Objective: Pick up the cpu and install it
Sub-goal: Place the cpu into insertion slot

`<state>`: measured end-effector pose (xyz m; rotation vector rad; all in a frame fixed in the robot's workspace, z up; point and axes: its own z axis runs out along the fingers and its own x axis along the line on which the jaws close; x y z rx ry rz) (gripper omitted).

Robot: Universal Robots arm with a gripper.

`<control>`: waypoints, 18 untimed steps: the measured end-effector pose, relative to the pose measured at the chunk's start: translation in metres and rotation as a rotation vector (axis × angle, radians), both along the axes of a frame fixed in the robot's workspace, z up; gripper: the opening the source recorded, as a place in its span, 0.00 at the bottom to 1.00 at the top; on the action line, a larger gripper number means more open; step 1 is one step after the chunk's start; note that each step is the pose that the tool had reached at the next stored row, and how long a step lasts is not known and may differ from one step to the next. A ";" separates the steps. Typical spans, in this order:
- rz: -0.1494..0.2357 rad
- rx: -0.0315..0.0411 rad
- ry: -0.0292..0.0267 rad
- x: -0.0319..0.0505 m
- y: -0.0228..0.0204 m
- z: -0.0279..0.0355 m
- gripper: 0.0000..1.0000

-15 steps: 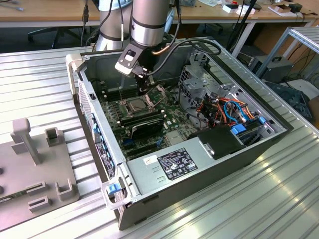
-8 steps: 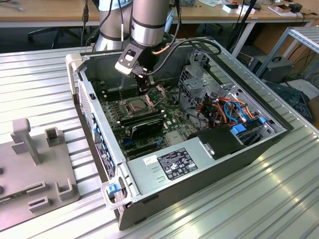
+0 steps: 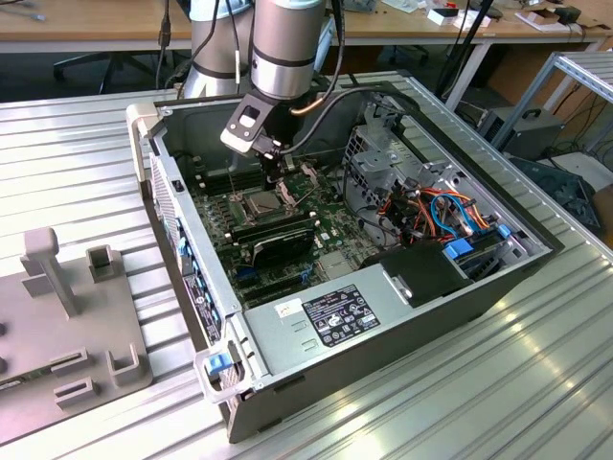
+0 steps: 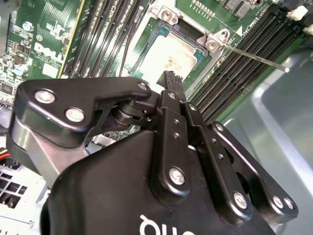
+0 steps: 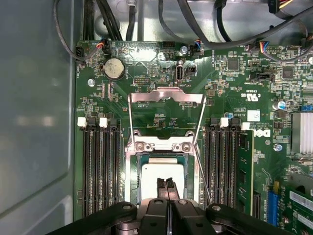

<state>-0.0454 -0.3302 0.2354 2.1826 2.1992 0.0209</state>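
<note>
Pale silver square cpu (image 5: 149, 182) lying in open socket (image 5: 161, 146); fingers (image 5: 161, 189) pressed together just above.

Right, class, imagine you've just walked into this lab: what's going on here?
A robot arm reaches down into an open computer case lying on a metal table. Its tool is shut and sits right over the processor chip, which lies in place on the green board. Whether the tool touches the chip is hard to tell. The metal hold-down frame is flipped open, so the chip is not clamped yet.
</note>
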 end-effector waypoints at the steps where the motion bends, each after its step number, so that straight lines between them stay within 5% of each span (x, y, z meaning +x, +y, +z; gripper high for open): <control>1: 0.000 0.0000 0.0000 0.0000 0.0000 -0.0014 0.11; 5: 0.000 -0.0008 0.0000 -0.0001 -0.0030 -0.0032 0.11; 8: 0.000 -0.0009 0.0001 -0.0003 -0.0042 -0.0122 0.11; 18: 0.000 0.0000 0.0001 -0.0022 -0.0037 -0.0242 0.11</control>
